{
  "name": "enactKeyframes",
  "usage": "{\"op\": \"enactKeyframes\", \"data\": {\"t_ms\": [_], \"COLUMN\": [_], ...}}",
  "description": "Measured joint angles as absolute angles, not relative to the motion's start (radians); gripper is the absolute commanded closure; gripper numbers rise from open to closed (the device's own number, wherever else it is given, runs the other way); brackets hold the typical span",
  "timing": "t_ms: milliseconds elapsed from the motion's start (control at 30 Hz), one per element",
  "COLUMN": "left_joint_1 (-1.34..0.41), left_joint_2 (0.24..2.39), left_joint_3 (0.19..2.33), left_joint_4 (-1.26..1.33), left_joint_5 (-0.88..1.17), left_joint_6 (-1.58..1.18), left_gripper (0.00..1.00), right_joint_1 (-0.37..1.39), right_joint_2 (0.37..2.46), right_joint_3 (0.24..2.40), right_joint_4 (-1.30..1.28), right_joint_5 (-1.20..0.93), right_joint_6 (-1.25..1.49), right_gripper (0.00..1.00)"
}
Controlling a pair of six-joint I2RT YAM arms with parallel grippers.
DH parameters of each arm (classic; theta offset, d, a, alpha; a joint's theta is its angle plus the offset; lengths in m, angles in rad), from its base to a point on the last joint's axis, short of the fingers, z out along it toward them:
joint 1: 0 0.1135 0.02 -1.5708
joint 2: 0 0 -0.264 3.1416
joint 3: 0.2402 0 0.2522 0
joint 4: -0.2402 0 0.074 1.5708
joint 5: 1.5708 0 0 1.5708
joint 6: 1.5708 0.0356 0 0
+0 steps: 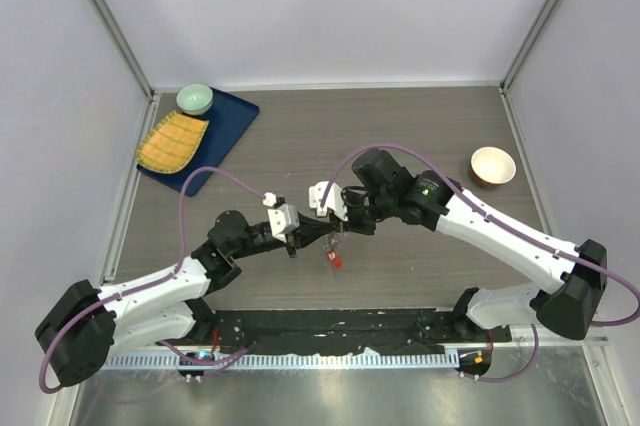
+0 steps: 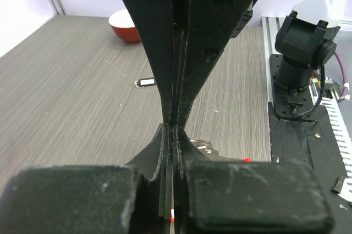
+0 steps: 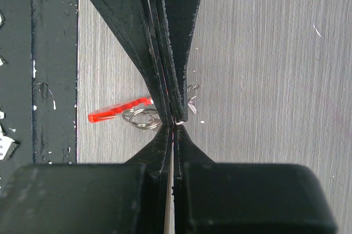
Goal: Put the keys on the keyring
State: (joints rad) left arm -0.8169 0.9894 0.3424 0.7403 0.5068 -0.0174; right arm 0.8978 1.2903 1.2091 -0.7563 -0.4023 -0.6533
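Right end effector (image 3: pixel 176 120): fingers pressed together well above the worktop (image 1: pixel 400 126), clamped on the keyring (image 3: pixel 140 118), whose wire loops show on both sides of the tips. Red tag (image 3: pixel 118 110) hangs just beside them.

Left end effector (image 2: pixel 173 124): fingers together, tips just beside the right one's. Cannot tell whether anything is pinched. Keys not distinguishable.

Black fob (image 2: pixel 146 83) lies apart on the bare worktop.

Red bowl (image 1: pixel 493 166), cream inside, sits at far right.

Blue tray (image 1: pixel 232 121) at far left carries a green bowl (image 1: pixel 194 98) and a yellow woven dish (image 1: pixel 171 142).

Left arm (image 1: pixel 160 291) reaches toward centre. Right arm (image 1: pixel 500 231) arches over, wrist turned down.
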Motion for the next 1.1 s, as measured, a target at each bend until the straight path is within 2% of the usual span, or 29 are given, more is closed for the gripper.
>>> {"op": "enactKeyframes", "data": {"t_ms": [33, 133, 267, 533, 667, 1100], "left_joint_1": [-0.817, -0.817, -0.817, -0.817, -0.817, -0.817], "left_joint_2": [0.989, 0.988, 0.984, 0.981, 1.015, 1.044], "left_joint_3": [0.342, 0.342, 0.334, 0.211, 0.188, 0.219], "left_joint_4": [0.739, 0.734, 0.732, 0.897, 0.978, 1.113], "left_joint_5": [0.507, 0.504, 0.455, 0.361, 0.357, 0.443], "left_joint_6": [-0.017, -0.017, -0.019, -0.033, -0.048, -0.064], "left_gripper": [1.00, 1.00, 1.00, 1.00, 1.00, 1.00], "right_joint_1": [0.898, 0.899, 0.903, 0.904, 0.903, 0.749], "right_joint_2": [1.290, 1.290, 1.285, 1.117, 1.030, 1.016], "right_joint_3": [1.208, 1.202, 1.182, 0.973, 0.873, 0.802], "right_joint_4": [-0.756, -0.748, -0.698, -0.479, -0.381, -0.212], "right_joint_5": [-0.402, -0.400, -0.373, -0.238, -0.234, -0.456], "right_joint_6": [-0.653, -0.644, -0.599, -0.427, -0.360, -0.311], "right_gripper": [0.86, 0.72, 0.63, 0.62, 0.63, 0.66]}}
